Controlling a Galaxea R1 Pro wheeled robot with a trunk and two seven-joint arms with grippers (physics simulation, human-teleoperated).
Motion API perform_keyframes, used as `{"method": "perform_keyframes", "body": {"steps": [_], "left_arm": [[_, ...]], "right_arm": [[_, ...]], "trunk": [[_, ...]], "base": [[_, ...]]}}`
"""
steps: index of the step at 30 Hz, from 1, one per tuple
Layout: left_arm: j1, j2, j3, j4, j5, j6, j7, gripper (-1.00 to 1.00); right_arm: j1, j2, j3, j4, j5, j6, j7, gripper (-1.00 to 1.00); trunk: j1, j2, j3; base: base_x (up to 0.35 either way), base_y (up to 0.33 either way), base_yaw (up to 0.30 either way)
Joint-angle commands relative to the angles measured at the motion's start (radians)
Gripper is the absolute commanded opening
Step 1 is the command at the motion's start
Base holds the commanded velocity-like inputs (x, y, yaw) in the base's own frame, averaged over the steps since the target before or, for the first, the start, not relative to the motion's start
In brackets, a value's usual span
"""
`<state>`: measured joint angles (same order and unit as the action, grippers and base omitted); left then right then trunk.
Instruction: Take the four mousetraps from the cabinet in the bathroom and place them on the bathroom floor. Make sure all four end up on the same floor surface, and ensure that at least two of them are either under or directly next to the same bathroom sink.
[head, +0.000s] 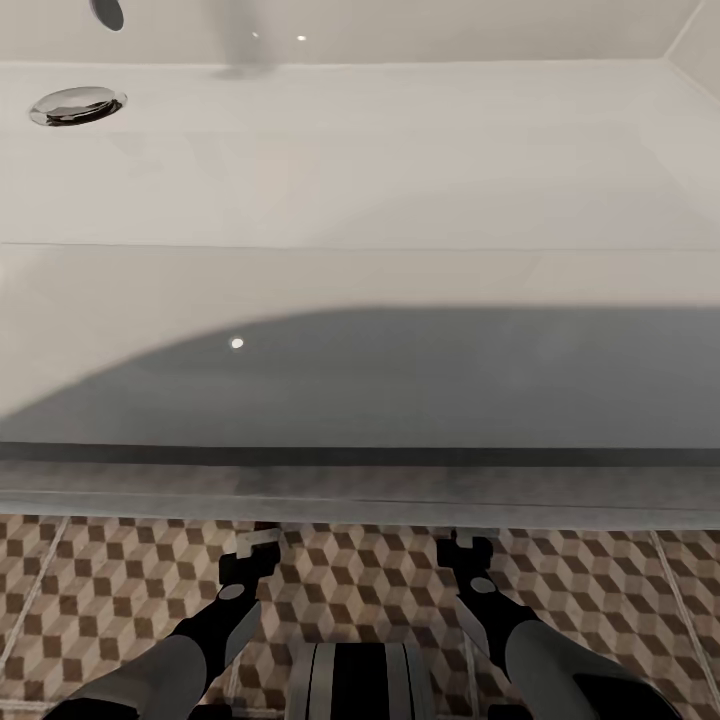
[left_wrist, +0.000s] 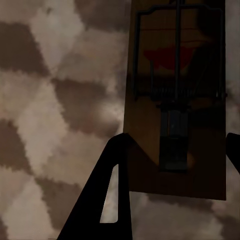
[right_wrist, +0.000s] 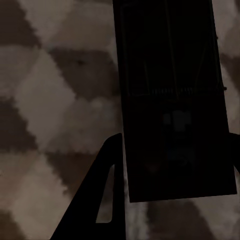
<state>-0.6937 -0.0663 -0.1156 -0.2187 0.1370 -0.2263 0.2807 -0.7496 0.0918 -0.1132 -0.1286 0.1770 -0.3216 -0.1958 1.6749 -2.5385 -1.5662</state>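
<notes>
Looking down my left gripper (left_wrist: 175, 170), I see a trap (left_wrist: 176, 100) lying between its two dark fingers (left_wrist: 112, 195), tan board with wire and a red spot, the patterned floor (left_wrist: 50, 100) behind it. The fingers flank the board's edges closely, so I judge it is clamped on the trap, though I cannot tell whether the board is in the air or already resting on the tiles. My right gripper (right_wrist: 172, 175) shows the same picture in deeper shadow: a second trap (right_wrist: 172, 100) between its fingers (right_wrist: 107, 190), almost black, its wire barely readable. I take that one as gripped too.

From the head camera both grippers, left (head: 258, 545) and right (head: 465, 550), reach forward and down to the front edge of the sink (head: 360, 400), their tips right at the shadow line under it, over the cube-pattern tiles.

As for progress, I judge I am at the placing step for two traps, and the spot is right: beside or under the sink. What is left here is to let go of both boards on the tiles. Where the other two traps are, nothing tells me.

The basin itself holds nothing I can see but its chrome drain (head: 77, 105) in the far left corner.
</notes>
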Motion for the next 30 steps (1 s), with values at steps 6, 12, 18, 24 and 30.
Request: {"method": "perform_keyframes", "body": {"steps": [6, 12, 18, 24, 30], "left_arm": [[0.000, 0.000, -0.009, 0.001, 0.010, -0.004, 0.005, -1.00], [-0.001, 0.000, -0.009, 0.000, 0.010, -0.005, 0.005, -1.00], [-0.001, 0.000, -0.009, -0.003, 0.009, -0.005, 0.005, -1.00], [0.000, 0.001, -0.009, -0.004, 0.008, -0.006, 0.005, -1.00], [0.000, 0.003, -0.009, -0.004, 0.007, -0.006, 0.005, -1.00]], "right_arm": [[-0.001, 0.000, -0.008, 0.002, 0.026, -0.004, 0.022, -1.00], [-0.001, 0.000, -0.008, 0.002, 0.033, -0.004, 0.029, -1.00], [-0.001, 0.000, -0.008, 0.003, 0.034, -0.004, 0.030, -1.00], [-0.001, 0.000, -0.008, 0.002, 0.035, -0.004, 0.030, -1.00], [-0.001, 0.000, -0.009, 0.002, 0.035, -0.004, 0.030, -1.00]], "trunk": [[0.003, -0.002, -0.024], [0.003, -0.002, -0.024], [0.003, -0.002, -0.024], [0.003, -0.002, -0.024], [0.003, -0.002, -0.024]], "base": [[0.000, 0.000, 0.000], [0.000, 0.000, 0.000], [0.000, 0.000, 0.000], [0.000, 0.000, 0.000], [0.000, 0.000, 0.000]]}}
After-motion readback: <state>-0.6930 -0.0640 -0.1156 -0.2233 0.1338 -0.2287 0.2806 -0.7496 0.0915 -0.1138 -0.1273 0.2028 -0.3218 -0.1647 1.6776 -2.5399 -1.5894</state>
